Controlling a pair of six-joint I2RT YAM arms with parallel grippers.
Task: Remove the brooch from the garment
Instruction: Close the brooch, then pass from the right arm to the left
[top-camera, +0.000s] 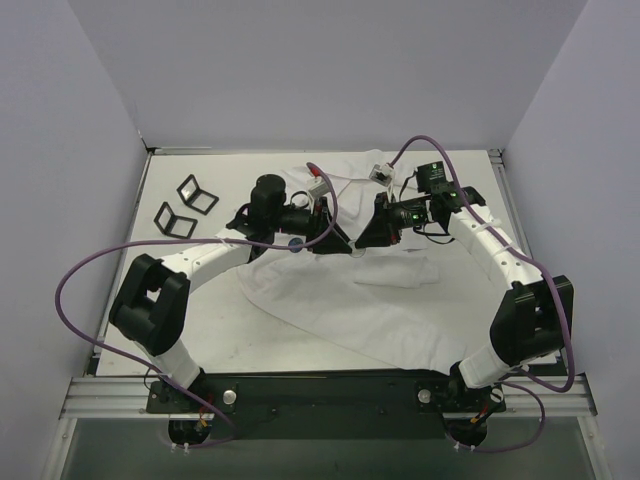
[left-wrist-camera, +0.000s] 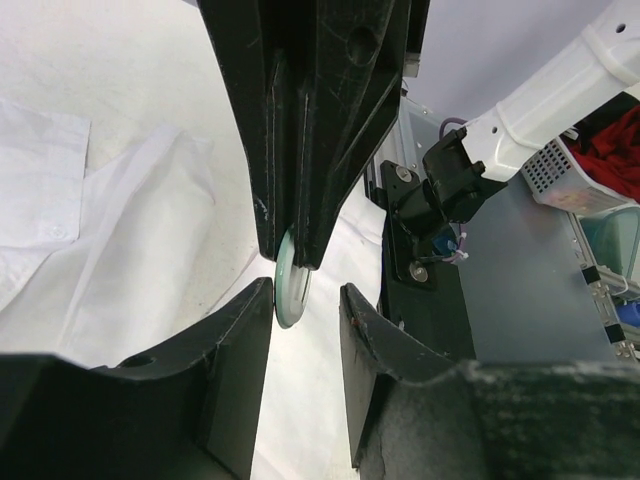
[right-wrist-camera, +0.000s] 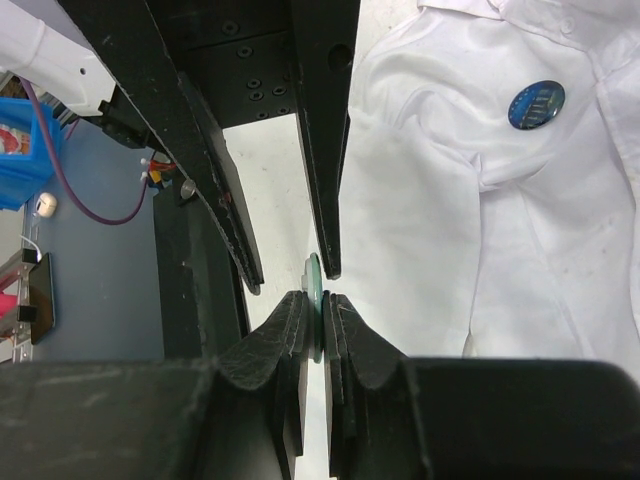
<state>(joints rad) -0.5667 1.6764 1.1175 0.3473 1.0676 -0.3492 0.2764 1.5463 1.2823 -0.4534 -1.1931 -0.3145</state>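
The white garment (top-camera: 340, 310) lies spread flat on the table, and both grippers meet over its middle. My right gripper (right-wrist-camera: 318, 305) is shut on a thin round green brooch (right-wrist-camera: 313, 268), held edge-on between its pads. In the left wrist view the brooch (left-wrist-camera: 290, 285) hangs from the right gripper's black fingers (left-wrist-camera: 300, 120). My left gripper (left-wrist-camera: 305, 310) is open around the brooch's lower edge. One finger (left-wrist-camera: 240, 330) is close beside the disc and the other (left-wrist-camera: 370, 330) stands apart. A second round badge, blue (right-wrist-camera: 537, 104), sits on the garment (right-wrist-camera: 450, 200) near the collar.
Two black square frames (top-camera: 198, 193) (top-camera: 175, 220) lie on the table at the back left, beyond the garment. A bin with red cloth (left-wrist-camera: 600, 160) and a blue bin (right-wrist-camera: 20, 150) stand off the table's near side. Purple cables loop around both arms.
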